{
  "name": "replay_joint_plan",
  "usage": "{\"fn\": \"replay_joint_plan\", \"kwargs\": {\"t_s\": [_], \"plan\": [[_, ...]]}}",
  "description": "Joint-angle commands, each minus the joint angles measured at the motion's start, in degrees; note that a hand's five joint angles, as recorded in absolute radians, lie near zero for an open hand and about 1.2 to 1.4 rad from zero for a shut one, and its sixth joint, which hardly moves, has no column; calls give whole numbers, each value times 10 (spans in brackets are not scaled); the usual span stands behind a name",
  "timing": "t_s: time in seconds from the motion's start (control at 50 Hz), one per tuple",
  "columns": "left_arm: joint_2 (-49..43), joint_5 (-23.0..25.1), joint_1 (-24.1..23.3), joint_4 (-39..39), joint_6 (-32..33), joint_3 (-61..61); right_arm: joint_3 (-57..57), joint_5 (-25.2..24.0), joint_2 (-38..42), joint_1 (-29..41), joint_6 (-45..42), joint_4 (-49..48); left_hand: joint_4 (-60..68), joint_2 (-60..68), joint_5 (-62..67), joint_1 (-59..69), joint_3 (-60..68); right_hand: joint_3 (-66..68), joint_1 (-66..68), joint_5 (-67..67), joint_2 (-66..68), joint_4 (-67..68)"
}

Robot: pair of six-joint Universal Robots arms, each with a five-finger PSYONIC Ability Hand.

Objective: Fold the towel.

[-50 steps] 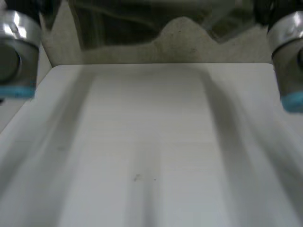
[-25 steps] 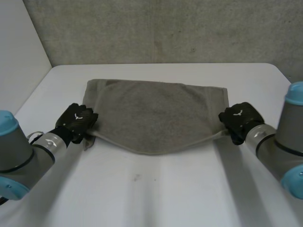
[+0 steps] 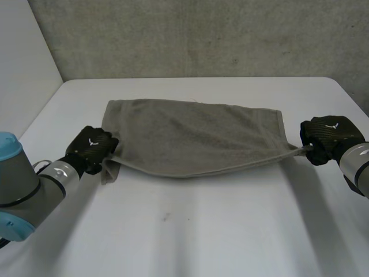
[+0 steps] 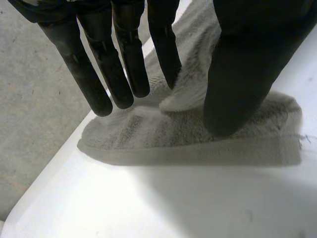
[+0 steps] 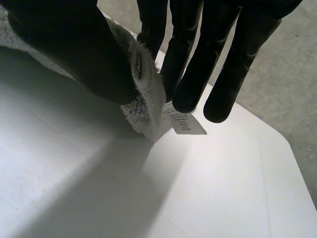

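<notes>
A grey towel [image 3: 190,135] lies spread across the far half of the white table [image 3: 190,231], its near edge sagging toward me. My left hand [image 3: 91,149] sits at the towel's near left corner. In the left wrist view its fingers [image 4: 124,59] are straight and apart from the thumb, above the rumpled corner [image 4: 188,139], which lies on the table. My right hand [image 3: 327,137] is at the near right corner. There the thumb [image 5: 84,54] and fingers pinch the corner [image 5: 148,99], lifted a little, with a white label [image 5: 185,123] hanging from it.
A grey wall [image 3: 190,40] runs behind the table's far edge. A white wall rises along the table's left edge [image 3: 40,115], close to my left arm. Bare white tabletop stretches in front of the towel.
My right hand has moved right with the near right corner, drawing the towel wider and tauter. The left hand stays at the left corner and has opened its fingers.
</notes>
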Motion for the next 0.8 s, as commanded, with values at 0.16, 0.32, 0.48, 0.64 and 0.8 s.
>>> {"fn": "replay_joint_plan", "kwargs": {"t_s": [0.16,0.32,0.48,0.64,0.8], "plan": [[43,-1,-32,-49,-224,3,3,-2,1,-7,30,-3,-155,-156,-155,-158,-156,119,240,134,124,114],[31,-52,-52,-79,-238,1,-2,0,0,-22,35,-4,-190,-191,-191,-194,-191,119,240,134,124,114],[-15,-146,-67,-48,-245,21,0,-1,1,-25,40,-4,-174,-174,-174,-177,-174,119,240,134,124,114],[-41,-151,-89,-41,-259,46,5,-2,2,-24,42,-5,-133,-134,-133,-137,-134,119,240,134,124,114],[-45,-153,-113,-41,-293,61,6,-2,3,-25,42,-6,-133,-134,-133,-137,-134,119,240,134,124,114]]}}
